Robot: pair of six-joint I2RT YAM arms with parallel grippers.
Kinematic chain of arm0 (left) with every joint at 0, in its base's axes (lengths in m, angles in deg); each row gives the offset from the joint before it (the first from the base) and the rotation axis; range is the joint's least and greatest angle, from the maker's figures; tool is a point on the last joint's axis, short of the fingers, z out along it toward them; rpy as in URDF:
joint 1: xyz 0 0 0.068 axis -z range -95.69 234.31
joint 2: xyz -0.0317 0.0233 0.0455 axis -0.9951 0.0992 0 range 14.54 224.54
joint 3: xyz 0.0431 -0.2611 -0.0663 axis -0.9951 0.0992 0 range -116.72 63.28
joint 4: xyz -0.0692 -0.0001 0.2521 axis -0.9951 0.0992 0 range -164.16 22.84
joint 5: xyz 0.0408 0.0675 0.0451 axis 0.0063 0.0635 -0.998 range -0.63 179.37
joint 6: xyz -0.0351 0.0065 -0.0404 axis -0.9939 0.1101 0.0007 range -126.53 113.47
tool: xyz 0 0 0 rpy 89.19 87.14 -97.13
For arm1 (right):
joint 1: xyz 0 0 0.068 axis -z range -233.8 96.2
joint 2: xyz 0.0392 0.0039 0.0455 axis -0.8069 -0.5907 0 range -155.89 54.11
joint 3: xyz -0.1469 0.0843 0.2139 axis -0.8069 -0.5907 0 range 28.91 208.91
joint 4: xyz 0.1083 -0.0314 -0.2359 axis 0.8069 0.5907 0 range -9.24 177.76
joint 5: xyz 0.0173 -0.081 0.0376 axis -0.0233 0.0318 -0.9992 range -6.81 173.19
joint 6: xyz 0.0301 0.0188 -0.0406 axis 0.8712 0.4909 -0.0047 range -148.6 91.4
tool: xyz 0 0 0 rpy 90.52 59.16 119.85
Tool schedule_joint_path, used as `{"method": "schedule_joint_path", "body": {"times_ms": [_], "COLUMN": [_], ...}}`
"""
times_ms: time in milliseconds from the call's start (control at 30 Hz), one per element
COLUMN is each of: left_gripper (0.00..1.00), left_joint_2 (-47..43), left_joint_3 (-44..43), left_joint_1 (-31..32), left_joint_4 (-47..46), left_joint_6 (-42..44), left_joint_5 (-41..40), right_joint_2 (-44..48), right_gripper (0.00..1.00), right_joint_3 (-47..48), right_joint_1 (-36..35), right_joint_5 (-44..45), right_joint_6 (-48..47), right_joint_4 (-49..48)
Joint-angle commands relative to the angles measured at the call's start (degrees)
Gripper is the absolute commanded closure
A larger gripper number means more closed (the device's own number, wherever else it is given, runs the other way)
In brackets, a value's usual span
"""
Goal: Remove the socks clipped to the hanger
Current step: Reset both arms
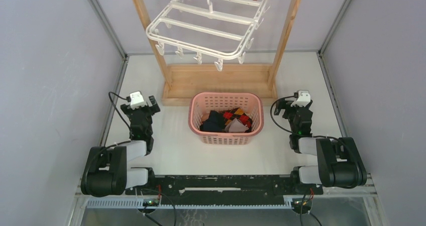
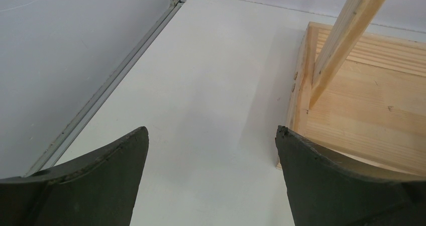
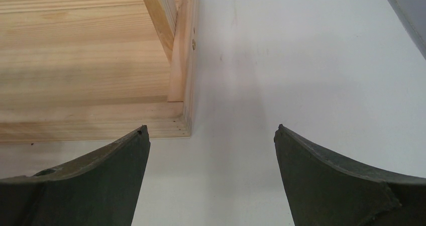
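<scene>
- The left gripper [image 2: 211, 131] hung over the table [image 2: 201, 60] with its fingers spread wide and nothing between them; the wooden rack [image 2: 351, 110] stood just ahead to its right.
- The hanger [image 1: 201, 28] hung from the rack, ahead of and above both grippers.
- The socks [image 1: 228, 119] lay heaped in the pink basket [image 1: 226, 95], between the grippers.
- The right gripper [image 3: 211, 129] was likewise spread and held nothing.

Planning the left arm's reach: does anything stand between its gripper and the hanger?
Nothing visible blocks a frontal approach. The open left gripper sits low by the wooden rack's base; the hanger hangs higher, above that base. Only the left post stands ahead and right of the gripper.
</scene>
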Motion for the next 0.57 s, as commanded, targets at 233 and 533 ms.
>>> {"method": "schedule_joint_path", "body": {"times_ms": [233,533], "left_gripper": [0.0,0.0], "left_joint_2": [-0.25,-0.26], "left_joint_3": [1.28,1.3], "left_joint_1": [-0.38,-0.38], "left_joint_4": [-3.08,-3.11], "left_joint_6": [-0.53,-0.46], "left_joint_5": [-1.08,-1.1], "right_joint_2": [-0.45,-0.44], "right_gripper": [0.0,0.0], "right_joint_3": [2.13,2.16], "right_joint_1": [0.53,0.57], "right_joint_5": [-0.41,-0.5], "right_joint_6": [0.44,0.44], "right_joint_4": [-1.98,-1.8]}}
